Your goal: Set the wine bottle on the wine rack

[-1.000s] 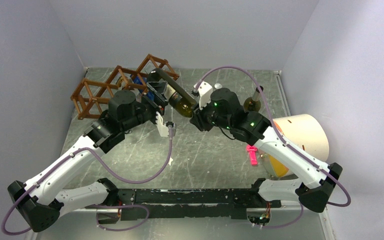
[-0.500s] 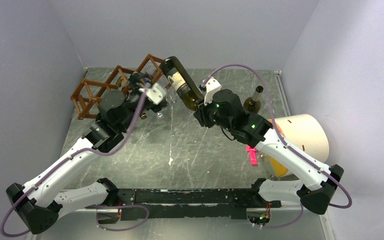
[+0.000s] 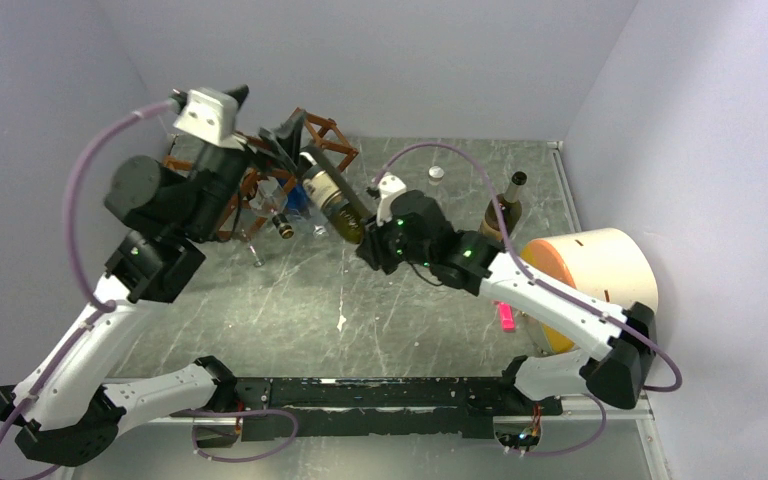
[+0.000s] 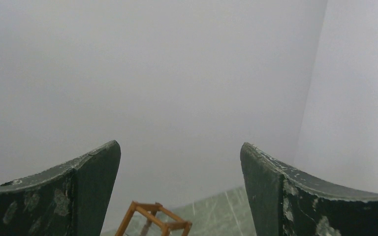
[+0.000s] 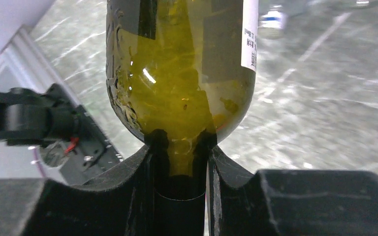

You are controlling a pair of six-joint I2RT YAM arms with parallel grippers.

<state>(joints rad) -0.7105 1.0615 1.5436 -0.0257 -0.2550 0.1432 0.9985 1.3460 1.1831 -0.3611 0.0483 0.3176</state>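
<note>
The wine bottle (image 3: 328,190), green glass with a cream label, is held tilted in the air, its base pointing toward the wine rack (image 3: 326,135). My right gripper (image 3: 364,238) is shut on the bottle's neck. In the right wrist view the bottle (image 5: 182,64) fills the top and the gripper (image 5: 182,162) clamps the neck. The reddish-brown lattice rack stands at the back left, mostly hidden behind my left arm. My left gripper (image 3: 263,118) is open and empty, raised high above the rack. The left wrist view shows the gripper (image 4: 179,157) spread wide, with one rack corner (image 4: 155,219) below.
A second bottle (image 3: 501,203) stands at the back right, and a clear bottle with a white cap (image 3: 436,173) stands near the back wall. A cream drum (image 3: 600,275) lies on its side at the right, with a pink object (image 3: 506,317) beside it. Another bottle's neck (image 3: 282,226) pokes out below the rack.
My left arm has swung up and back, lifting its open gripper above the rack. My right gripper has carried the bottle left and lower, toward the rack.
</note>
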